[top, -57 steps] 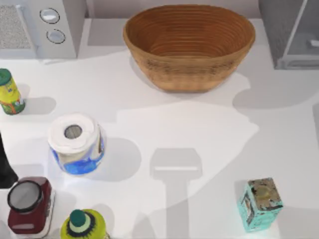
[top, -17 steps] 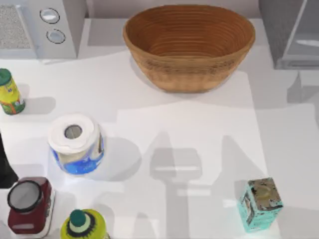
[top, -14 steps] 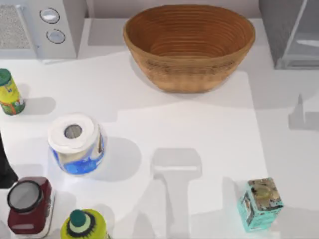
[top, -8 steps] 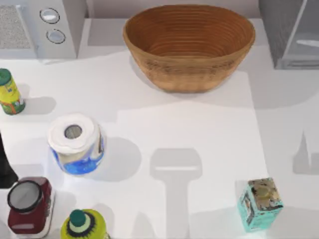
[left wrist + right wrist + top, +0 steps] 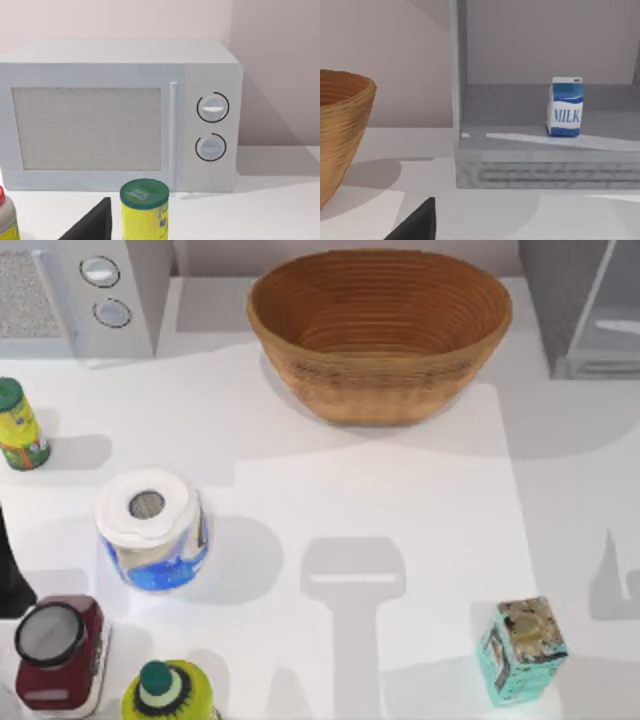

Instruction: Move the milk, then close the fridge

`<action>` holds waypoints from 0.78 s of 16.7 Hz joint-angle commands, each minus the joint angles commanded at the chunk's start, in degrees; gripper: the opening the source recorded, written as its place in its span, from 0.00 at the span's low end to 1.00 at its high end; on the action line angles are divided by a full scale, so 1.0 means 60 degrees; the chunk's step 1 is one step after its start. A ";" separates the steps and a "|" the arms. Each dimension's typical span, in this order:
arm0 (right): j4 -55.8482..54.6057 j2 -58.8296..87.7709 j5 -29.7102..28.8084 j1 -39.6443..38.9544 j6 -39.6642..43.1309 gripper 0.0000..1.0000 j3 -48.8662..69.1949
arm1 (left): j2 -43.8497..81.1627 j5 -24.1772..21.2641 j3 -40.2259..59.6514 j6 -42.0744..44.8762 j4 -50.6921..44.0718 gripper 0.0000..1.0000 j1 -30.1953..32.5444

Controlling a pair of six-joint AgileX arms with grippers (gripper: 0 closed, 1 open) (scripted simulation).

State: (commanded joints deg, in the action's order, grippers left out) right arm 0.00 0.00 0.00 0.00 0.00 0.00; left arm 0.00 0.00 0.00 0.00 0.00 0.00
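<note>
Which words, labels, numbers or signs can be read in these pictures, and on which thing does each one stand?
"MILK": blue letters on the white lower band of the small blue milk carton, standing upright inside the big grey fridge.
Yellow can with green lid: label print too small to read.
Teal carton with mottled brown top: markings not readable.
White paper roll in blue wrapper: no readable text.

Blue milk (image 5: 566,106) with white lettered band, grey fridge (image 5: 520,170), brown ribbed basket (image 5: 380,330), teal carton (image 5: 520,650)
</note>
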 joint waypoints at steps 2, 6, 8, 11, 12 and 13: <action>-0.0015 0.0038 0.0002 0.0033 0.0000 1.00 0.0020 | 0.0000 0.0000 0.0000 0.0000 0.0000 1.00 0.0000; 0.0608 -0.0351 0.0019 0.0011 0.0022 1.00 0.0333 | 0.0000 0.0000 0.0000 0.0000 0.0000 1.00 0.0000; 0.1524 -0.0889 0.0018 0.0005 0.0040 1.00 0.0771 | 0.0000 0.0000 0.0000 0.0000 0.0000 1.00 0.0000; 0.3649 -0.2013 -0.0014 0.0021 0.0055 1.00 0.1692 | 0.0000 0.0000 0.0000 0.0000 0.0000 1.00 0.0000; 0.4551 -0.2444 -0.0029 0.0029 0.0060 1.00 0.2046 | 0.0000 0.0000 0.0000 0.0000 0.0000 1.00 0.0000; 0.5484 -0.2885 -0.0042 0.0036 0.0067 1.00 0.2408 | 0.0000 0.0000 0.0000 0.0000 0.0000 1.00 0.0000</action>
State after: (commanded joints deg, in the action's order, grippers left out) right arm 32.91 -17.31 -0.25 0.22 0.40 14.45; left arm 0.00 0.00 0.00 0.00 0.00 0.00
